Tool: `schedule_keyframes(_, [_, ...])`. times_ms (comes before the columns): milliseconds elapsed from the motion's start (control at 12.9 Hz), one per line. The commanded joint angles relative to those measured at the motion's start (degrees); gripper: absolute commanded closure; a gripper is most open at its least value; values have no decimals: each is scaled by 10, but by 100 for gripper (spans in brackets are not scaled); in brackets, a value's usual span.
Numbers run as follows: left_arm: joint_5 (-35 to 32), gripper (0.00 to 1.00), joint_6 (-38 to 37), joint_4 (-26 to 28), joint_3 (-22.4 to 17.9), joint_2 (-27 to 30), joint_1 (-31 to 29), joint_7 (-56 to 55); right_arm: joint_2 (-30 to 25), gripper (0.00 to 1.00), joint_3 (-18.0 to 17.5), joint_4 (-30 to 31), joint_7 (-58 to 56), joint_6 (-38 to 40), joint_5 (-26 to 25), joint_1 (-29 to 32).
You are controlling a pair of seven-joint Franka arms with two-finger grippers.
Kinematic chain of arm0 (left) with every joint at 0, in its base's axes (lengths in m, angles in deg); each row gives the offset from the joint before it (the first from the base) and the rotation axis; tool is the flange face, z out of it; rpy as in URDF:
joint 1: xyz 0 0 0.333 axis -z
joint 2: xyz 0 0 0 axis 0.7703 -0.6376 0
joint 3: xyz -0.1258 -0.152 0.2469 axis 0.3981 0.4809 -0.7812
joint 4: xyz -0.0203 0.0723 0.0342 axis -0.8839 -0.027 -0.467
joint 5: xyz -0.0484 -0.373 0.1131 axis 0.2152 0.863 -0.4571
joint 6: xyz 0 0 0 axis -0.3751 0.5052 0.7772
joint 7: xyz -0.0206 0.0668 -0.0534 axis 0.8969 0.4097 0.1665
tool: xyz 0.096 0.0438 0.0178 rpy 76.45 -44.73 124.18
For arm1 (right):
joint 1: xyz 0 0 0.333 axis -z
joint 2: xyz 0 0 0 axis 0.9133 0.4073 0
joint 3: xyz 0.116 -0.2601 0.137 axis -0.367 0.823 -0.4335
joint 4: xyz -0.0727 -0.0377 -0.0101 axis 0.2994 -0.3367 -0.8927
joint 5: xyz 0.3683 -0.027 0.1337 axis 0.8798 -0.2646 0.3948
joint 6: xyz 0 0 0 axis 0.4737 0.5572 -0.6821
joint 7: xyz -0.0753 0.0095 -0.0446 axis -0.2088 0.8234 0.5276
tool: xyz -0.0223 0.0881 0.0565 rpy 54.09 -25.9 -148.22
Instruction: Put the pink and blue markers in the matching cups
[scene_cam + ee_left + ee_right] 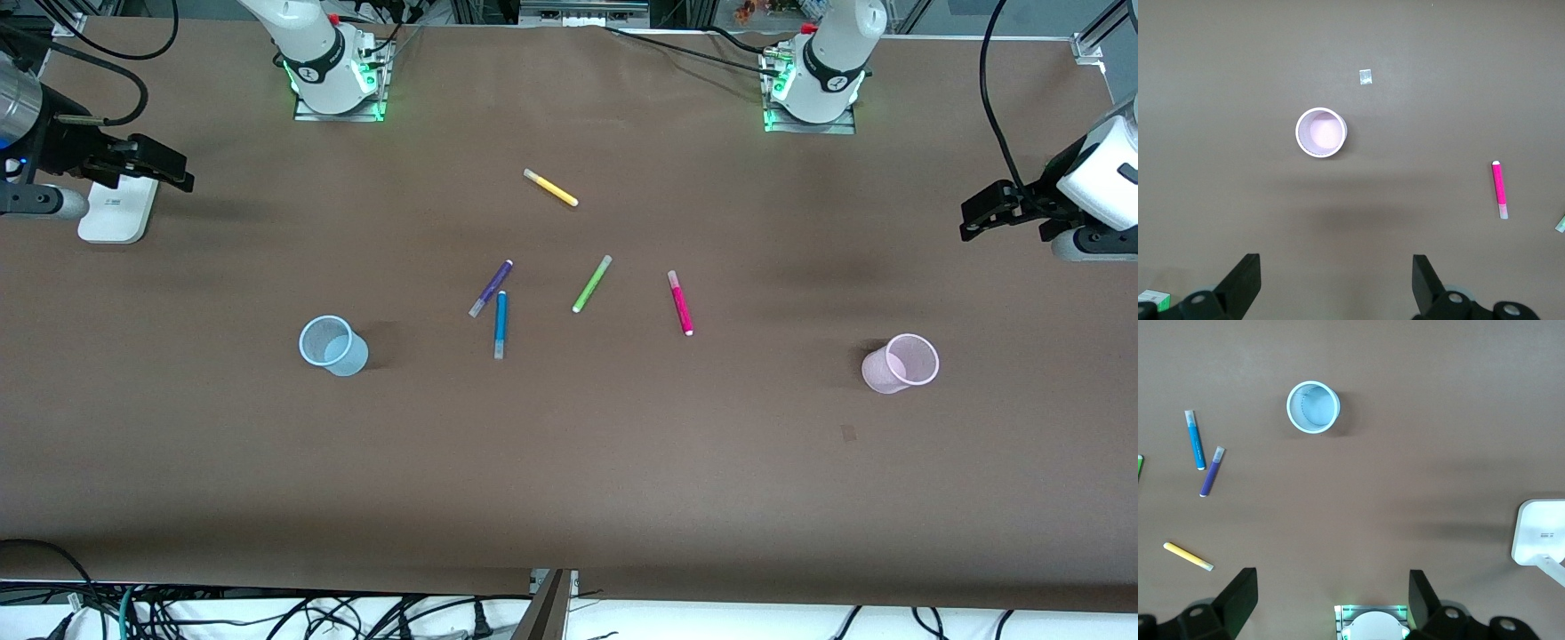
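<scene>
The brown paper-covered counter (569, 480) carried five slim felt-tip markers and two small translucent plastic cups. The magenta-pink marker with whitish ends (680, 302) lay flat near the middle of the counter, toward the left arm's end. The medium blue marker with a pale grey end (500, 324) lay flat toward the right arm's end, its upper tip just beside the purple marker (491, 287). The lime-green marker (592, 284) lay between the purple and pink markers, apart from both. The yellow marker (550, 188) lay farther from the front camera than the other four, well apart from them.

The pale blue translucent cup (332, 345) stood upright toward the right arm's end, mouth open and nothing inside. The pale pink translucent cup (901, 363) stood upright toward the left arm's end, likewise with nothing inside. A small pale scrap (1365, 77) lay on the counter near the pink cup. A white rounded block (117, 209) lay near the right arm's end.

The left hand (971, 218) hung over the left arm's end of the counter, fingers spread and holding nothing. The right hand (175, 173) hung over the right arm's end, fingers spread and holding nothing.
</scene>
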Motion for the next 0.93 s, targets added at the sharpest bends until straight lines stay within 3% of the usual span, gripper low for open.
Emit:
schedule_keyframes(0, [2,0,-15,-21,-2,-9,2,8,9,0,-1,-16,-3,8,2,-1])
schedule_keyframes(852, [8,0,-16,-21,-2,-9,2,5,34,0,-1,-17,2,-3,3,-5])
